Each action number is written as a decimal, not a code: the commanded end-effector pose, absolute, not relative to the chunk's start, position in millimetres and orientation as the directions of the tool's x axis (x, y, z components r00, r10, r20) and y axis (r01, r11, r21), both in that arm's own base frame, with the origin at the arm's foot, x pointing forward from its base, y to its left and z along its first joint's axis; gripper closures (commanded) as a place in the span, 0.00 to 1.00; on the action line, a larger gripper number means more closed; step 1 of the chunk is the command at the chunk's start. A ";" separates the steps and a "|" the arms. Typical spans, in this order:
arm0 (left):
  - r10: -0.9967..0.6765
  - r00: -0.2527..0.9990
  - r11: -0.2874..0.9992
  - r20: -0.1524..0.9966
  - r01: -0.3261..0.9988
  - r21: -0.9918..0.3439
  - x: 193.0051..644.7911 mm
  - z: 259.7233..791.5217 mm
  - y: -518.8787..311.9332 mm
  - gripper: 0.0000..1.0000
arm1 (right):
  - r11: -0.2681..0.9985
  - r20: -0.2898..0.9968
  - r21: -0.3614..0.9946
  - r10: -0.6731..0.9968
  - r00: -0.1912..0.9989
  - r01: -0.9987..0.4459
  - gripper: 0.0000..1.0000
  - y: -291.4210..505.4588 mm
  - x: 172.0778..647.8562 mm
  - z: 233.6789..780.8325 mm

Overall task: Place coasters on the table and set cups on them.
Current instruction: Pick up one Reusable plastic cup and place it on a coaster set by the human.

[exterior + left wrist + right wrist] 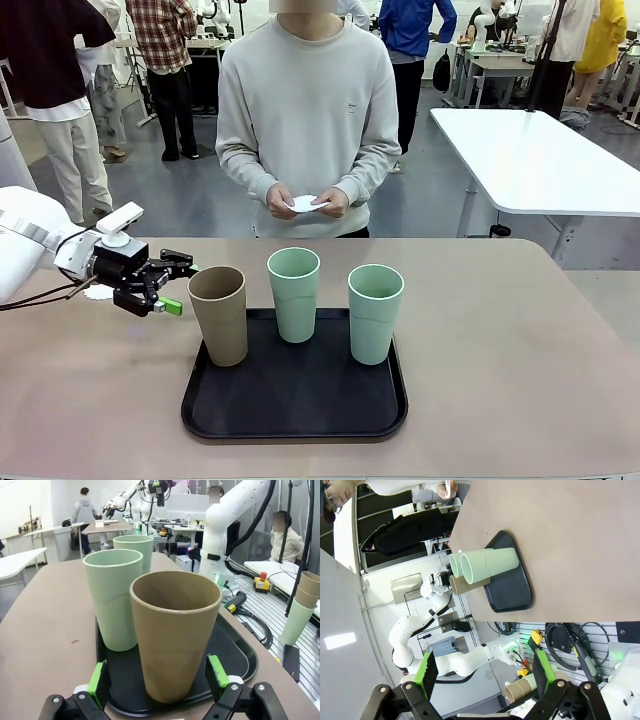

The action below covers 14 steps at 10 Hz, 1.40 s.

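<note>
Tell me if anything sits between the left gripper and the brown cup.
Nothing visible does. The open left gripper faces the tan-brown cup, which stands at the left edge of the black tray, with no object between gripper and cup.

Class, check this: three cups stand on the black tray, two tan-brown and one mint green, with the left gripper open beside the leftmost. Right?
No: the front view shows one tan-brown, the leftmost cup, and two mint green, the middle cup and the right cup. All three stand on the black tray, with the left gripper open beside the leftmost cup.
</note>
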<state>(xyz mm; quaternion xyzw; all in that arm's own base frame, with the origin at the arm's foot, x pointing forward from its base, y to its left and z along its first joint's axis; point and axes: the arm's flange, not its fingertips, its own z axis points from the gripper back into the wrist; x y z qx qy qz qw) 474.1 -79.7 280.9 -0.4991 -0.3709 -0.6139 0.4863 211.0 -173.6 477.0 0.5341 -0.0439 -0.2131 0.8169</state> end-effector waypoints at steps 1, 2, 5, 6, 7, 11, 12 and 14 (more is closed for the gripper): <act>-0.243 -0.037 -0.309 0.969 0.950 -0.041 476.2 280.6 -87.5 0.00 | 0.332 -0.151 0.897 -0.391 0.908 0.292 0.00 -173.6 210.2 476.6; -0.240 -0.041 -0.323 0.970 0.946 -0.040 476.9 279.9 -87.8 0.00 | 0.332 -0.151 0.897 -0.391 0.908 0.292 0.00 -173.6 210.2 476.6; -0.243 -0.058 -0.371 0.968 0.928 -0.037 479.1 275.0 -95.7 0.00 | 0.332 -0.151 0.897 -0.391 0.908 0.292 0.00 -173.6 210.2 476.6; -0.242 -0.063 -0.376 0.968 0.926 -0.034 479.4 273.4 -97.8 0.00 | 0.332 -0.151 0.897 -0.391 0.908 0.292 0.00 -173.6 210.2 476.6; -0.238 -0.069 -0.381 0.969 0.924 -0.028 480.6 272.8 -98.8 0.00 | 0.332 -0.151 0.897 -0.391 0.908 0.292 0.00 -173.6 210.2 476.6; -0.231 -0.054 -0.402 0.971 0.914 -0.045 489.6 267.1 -107.6 0.00 | 0.332 -0.151 0.897 -0.391 0.908 0.292 0.00 -173.6 210.2 476.6; -0.235 -0.056 -0.411 0.970 0.910 -0.047 490.0 266.2 -112.2 0.00 | 0.332 -0.151 0.897 -0.391 0.908 0.292 0.00 -173.6 210.2 476.6; -0.246 -0.050 -0.434 0.968 0.899 -0.064 490.4 263.3 -122.0 0.00 | 0.332 -0.151 0.897 -0.391 0.908 0.292 0.00 -173.6 210.2 476.6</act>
